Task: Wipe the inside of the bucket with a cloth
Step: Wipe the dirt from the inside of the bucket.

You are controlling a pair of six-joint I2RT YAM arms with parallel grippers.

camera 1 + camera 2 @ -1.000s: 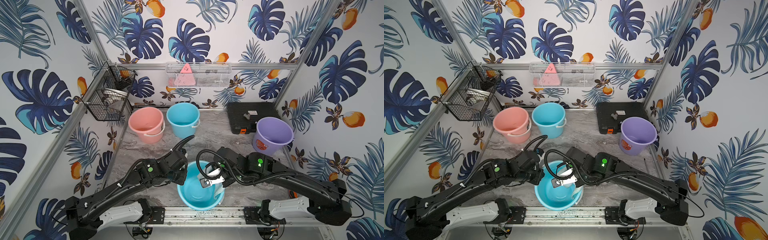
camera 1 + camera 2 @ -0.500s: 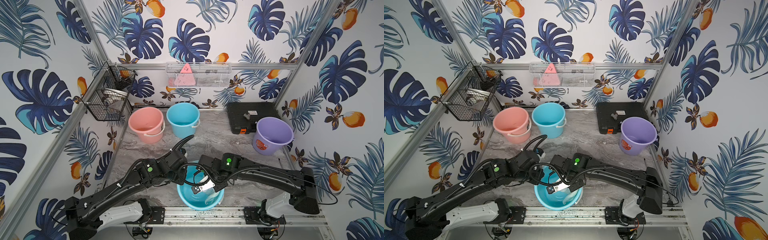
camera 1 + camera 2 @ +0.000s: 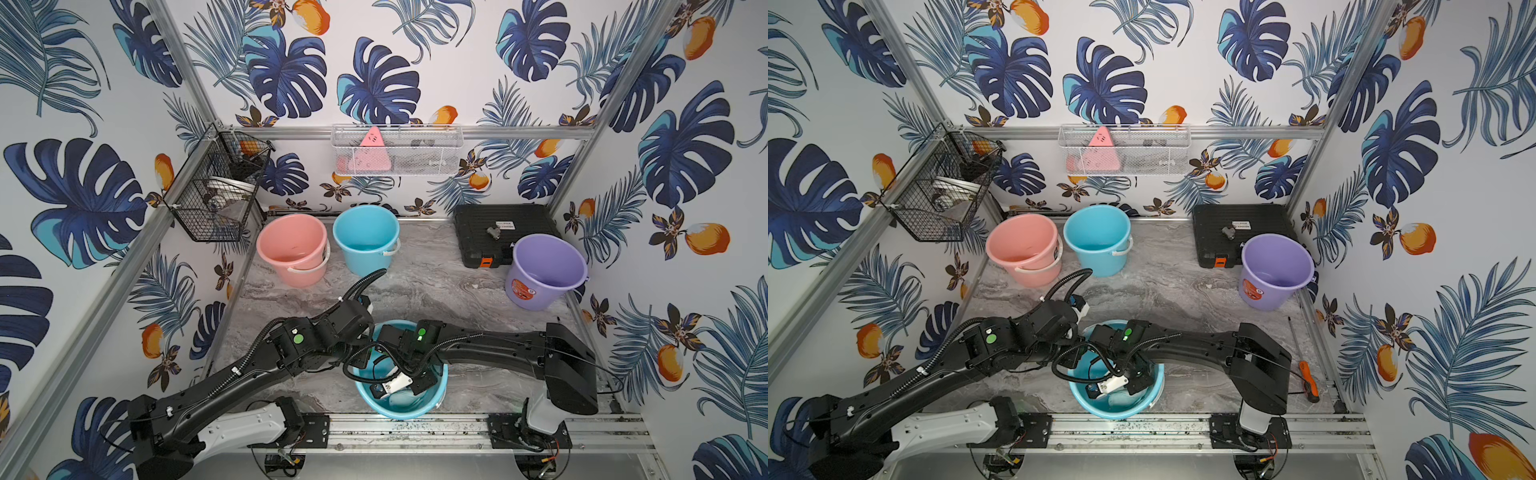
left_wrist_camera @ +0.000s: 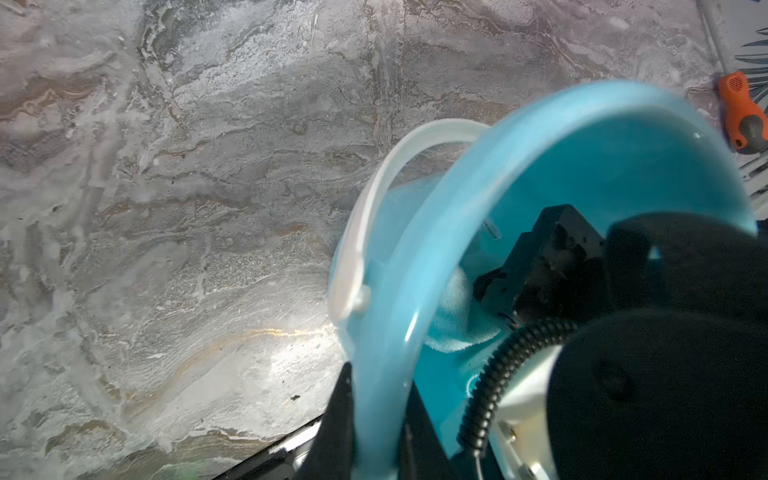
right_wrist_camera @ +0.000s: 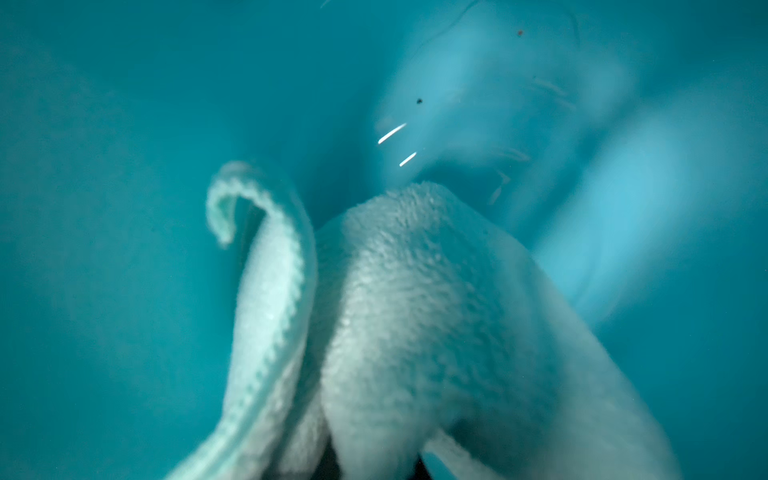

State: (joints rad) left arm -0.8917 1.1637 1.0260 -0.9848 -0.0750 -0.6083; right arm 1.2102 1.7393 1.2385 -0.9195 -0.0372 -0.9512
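The blue bucket stands at the table's front edge. My left gripper is shut on its rim, one finger outside the wall and one inside. The right arm reaches down into the bucket, where my right gripper is shut on the pale mint cloth. The cloth bulges against the bucket's inner wall. It also shows low inside the bucket in a top view and in the left wrist view. Both sets of fingertips are hidden by the arms in both top views.
A pink bucket and a second blue bucket stand at the back. A purple bucket and a black case are at the back right. An orange-handled screwdriver lies by the right wall. Wire baskets hang on the walls.
My right gripper has swept the cloth from the bucket's right side toward its left and front, going deeper. The left arm and the bucket have stayed put.
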